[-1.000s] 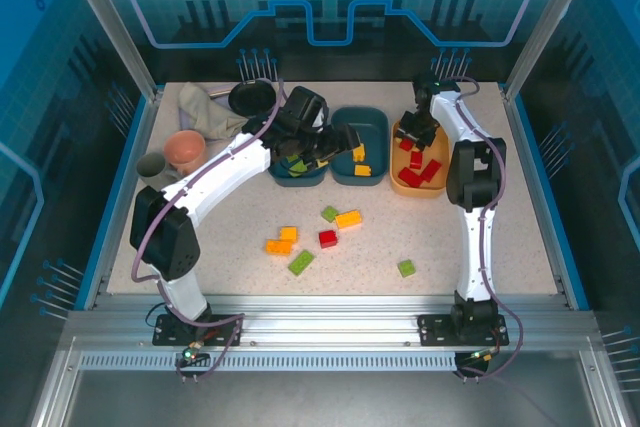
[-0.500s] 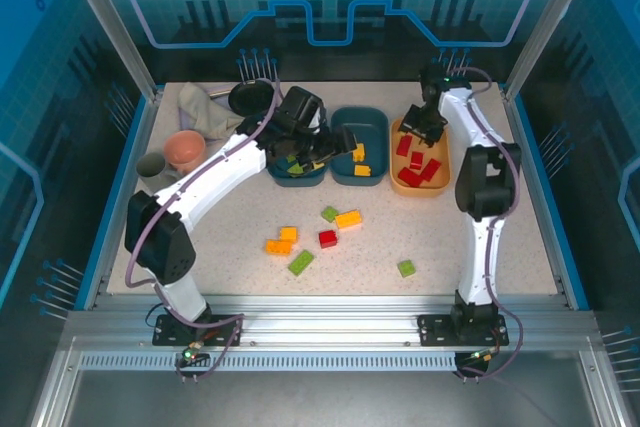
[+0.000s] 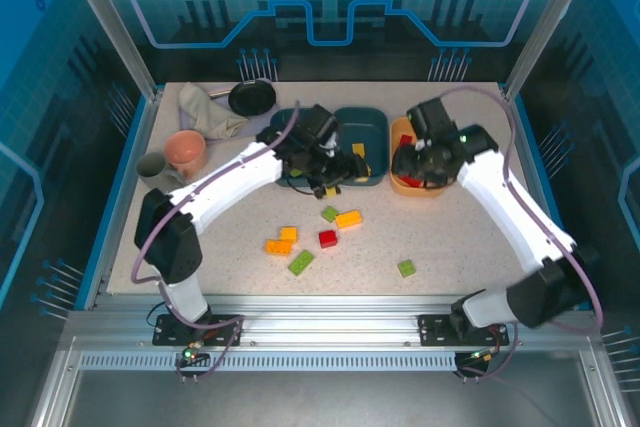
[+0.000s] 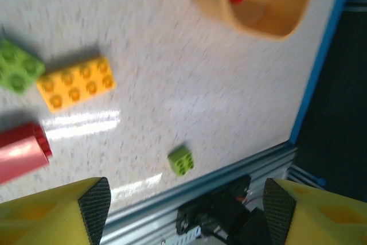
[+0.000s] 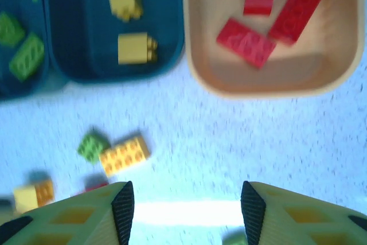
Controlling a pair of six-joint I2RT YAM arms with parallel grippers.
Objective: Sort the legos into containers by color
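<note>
Several loose bricks [image 3: 327,238] lie on the table [image 3: 480,237], so sorting looks about half done: reds [image 5: 246,41] in the orange tub [image 5: 269,84], yellows [image 5: 135,48] in the middle teal tub [image 5: 86,27], greens [image 5: 26,55] in the left teal tub [image 5: 14,84]. The left gripper [image 4: 184,199] and right gripper [image 5: 187,207] hang spread and empty, probably lining up the next pick

Bright, even light fell from above onto the pale table [image 3: 380,232], leaving only faint, soft shadows, while the enclosure walls [image 3: 50,167] around it were dim and blue. Through the left wrist camera everything was smeared with blur, and white streaks of glare lay beside the yellow brick [image 4: 75,82]. The right wrist view was hazy and bluish, with a glare band low on the table.
</note>
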